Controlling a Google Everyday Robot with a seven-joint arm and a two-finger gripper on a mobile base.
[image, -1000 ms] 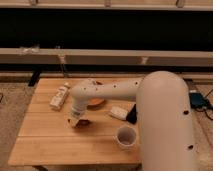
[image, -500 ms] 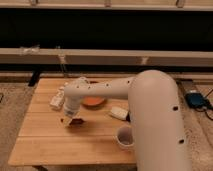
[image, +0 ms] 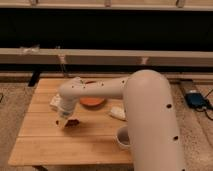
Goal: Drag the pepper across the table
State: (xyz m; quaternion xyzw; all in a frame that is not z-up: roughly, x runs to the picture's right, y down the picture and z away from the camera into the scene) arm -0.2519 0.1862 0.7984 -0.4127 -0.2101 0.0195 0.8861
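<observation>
Bare planks of the table (image: 45,145) are stretching along the lower left of the frame, toward its near edge. Above that, left of centre, the gripper (image: 65,121) is sitting low over the pepper (image: 72,122), a small dark red-brown lump just beside it. Farther back, an orange-red bowl (image: 92,101) is lying under the arm.

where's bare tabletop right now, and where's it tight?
Free: the table's near strip, from its left edge across to the white cup, and the far left corner. Crowded: the middle band, where the gripper sits at the pepper, with the orange bowl and a pale item beside the arm.
</observation>
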